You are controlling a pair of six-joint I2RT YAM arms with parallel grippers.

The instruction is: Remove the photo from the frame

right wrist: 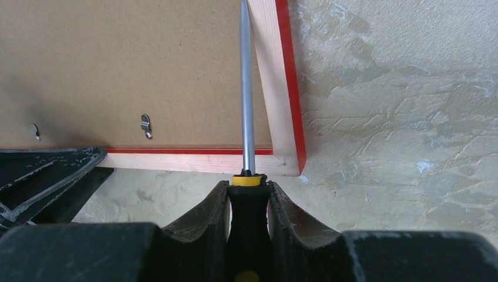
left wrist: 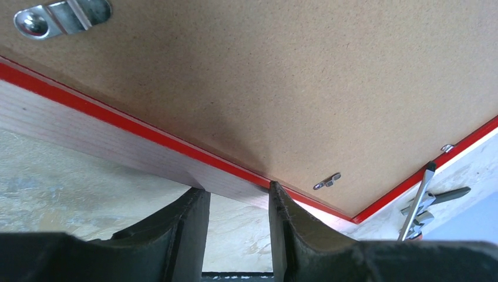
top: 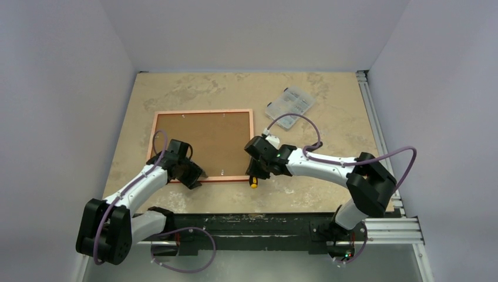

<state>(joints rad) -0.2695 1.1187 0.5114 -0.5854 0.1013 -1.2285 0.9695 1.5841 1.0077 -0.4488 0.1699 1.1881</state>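
Note:
The frame (top: pixel 202 111) lies face down on the table, its pale wood back rail and red edge showing. Inside it sits the photo's brown board back (top: pixel 202 141); the print side is hidden. My left gripper (top: pixel 197 176) is at the frame's near rail (left wrist: pixel 117 141), its jaws closed on that rail. My right gripper (top: pixel 254 170) is shut on a black-and-yellow screwdriver (right wrist: pixel 246 88) at the near right corner. The steel shaft lies over the frame (right wrist: pixel 282 88) beside the board (right wrist: pixel 117 70).
Small metal turn clips (left wrist: pixel 327 181) (right wrist: pixel 146 126) and a hanger plate (left wrist: pixel 61 14) sit on the board. A clear plastic parts box (top: pixel 289 107) lies at the back right. An aluminium rail (top: pixel 376 129) runs along the table's right edge.

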